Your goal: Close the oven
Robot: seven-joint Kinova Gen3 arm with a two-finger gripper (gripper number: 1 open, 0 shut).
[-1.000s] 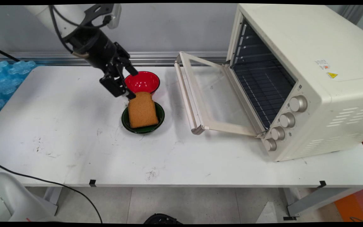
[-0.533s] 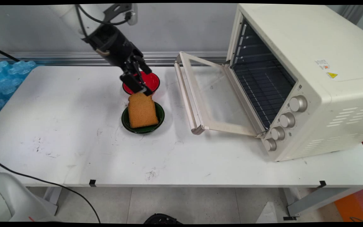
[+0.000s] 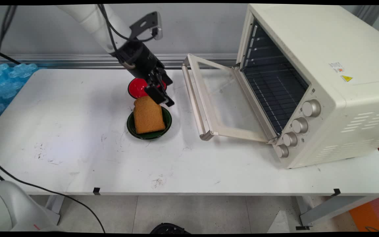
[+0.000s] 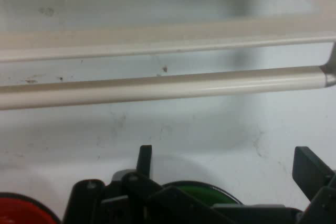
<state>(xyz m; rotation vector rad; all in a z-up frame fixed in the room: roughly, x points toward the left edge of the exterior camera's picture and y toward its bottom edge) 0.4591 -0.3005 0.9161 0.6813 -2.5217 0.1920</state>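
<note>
While its fingers (image 4: 144, 157) stand open and empty, the gripper (image 3: 161, 95) hangs above the toast (image 3: 148, 114), which lies propped across the green bowl (image 3: 166, 118), red bowl (image 3: 136, 88) behind, oven (image 3: 311, 82) door open above the worktop (image 3: 77, 138).

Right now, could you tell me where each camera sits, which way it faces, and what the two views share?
Main view: fixed above the table's near side, looking down across it toward the wall; shows the white arm and the open gripper above the toast in the green bowl, beside the red bowl and the open toaster oven.
Hand view: on the hand, looking along the gripper toward the oven door handle; its linkage and fingers show.
Shared: door handle, green bowl, red bowl, table.
</note>
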